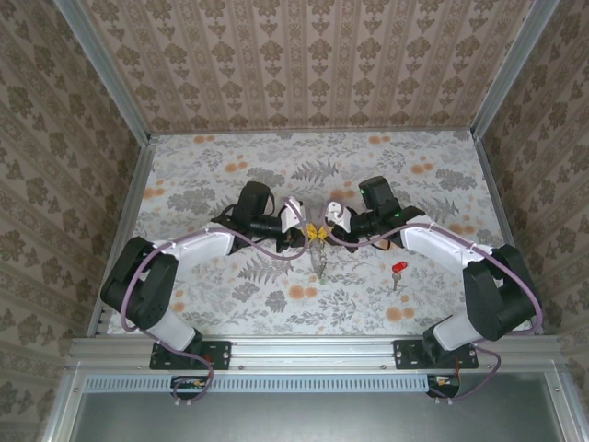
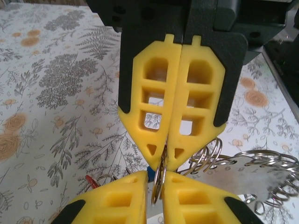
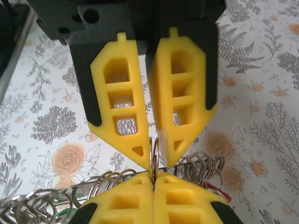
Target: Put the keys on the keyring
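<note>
Both grippers meet tip to tip above the middle of the table, the right one pinching a small split ring of the keyring, whose silvery loops hang below them. My left gripper is slightly open around that ring, and the coils of the keyring spread to its right. My right gripper is shut on the ring from the opposite side, with more rings fanned out behind. A red-headed key lies alone on the table by the right arm. A red key head and a blue one peek out below.
The floral tabletop is walled by patterned panels on the left and right and behind. Both forearms angle inward from their bases at the near edge.
</note>
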`<state>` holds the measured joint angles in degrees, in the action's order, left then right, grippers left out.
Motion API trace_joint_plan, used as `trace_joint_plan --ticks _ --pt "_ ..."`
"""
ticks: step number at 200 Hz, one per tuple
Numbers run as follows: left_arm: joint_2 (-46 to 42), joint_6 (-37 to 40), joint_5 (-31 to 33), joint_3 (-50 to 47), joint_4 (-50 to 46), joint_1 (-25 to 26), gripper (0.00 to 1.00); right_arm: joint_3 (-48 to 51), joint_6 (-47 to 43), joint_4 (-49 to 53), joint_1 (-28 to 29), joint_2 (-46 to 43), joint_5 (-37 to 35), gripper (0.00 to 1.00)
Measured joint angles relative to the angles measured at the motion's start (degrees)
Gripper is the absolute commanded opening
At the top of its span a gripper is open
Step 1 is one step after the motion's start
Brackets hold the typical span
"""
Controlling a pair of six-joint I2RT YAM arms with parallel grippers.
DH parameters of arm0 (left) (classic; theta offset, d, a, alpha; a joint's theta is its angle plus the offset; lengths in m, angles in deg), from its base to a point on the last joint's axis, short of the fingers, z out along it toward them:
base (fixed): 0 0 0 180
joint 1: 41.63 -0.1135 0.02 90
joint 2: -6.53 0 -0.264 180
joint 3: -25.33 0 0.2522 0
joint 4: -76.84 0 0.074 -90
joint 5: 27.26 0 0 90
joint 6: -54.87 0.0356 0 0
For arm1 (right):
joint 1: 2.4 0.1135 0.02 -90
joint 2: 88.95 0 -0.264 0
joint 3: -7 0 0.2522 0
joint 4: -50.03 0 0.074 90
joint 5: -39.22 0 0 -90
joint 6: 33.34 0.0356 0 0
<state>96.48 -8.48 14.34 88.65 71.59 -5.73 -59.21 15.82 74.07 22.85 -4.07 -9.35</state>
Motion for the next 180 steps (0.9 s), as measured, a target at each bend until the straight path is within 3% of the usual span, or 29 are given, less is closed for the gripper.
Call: trace_joint_plan --ticks 52,93,132,180 --pt "0.0 5.0 2.1 3.0 -7.4 0.8 0.00 -2.1 -2.5 4.7 2.3 -1.0 -6.8 0.00" --pt "0.0 5.9 1.2 3.6 -7.7 0.8 0.00 -2.1 -2.7 5.4 2.6 -2.3 -7.7 0.10" --pt "0.0 1.1 -0.5 0.3 0.0 0.8 0.00 1.2 0.0 0.0 0.9 -3.1 -4.4 0.17" --pt "0.0 -4.3 -2.5 -2.2 8.7 -0.1 0.00 3.5 4.7 -6.3 -1.6 -3.1 1.4 0.03"
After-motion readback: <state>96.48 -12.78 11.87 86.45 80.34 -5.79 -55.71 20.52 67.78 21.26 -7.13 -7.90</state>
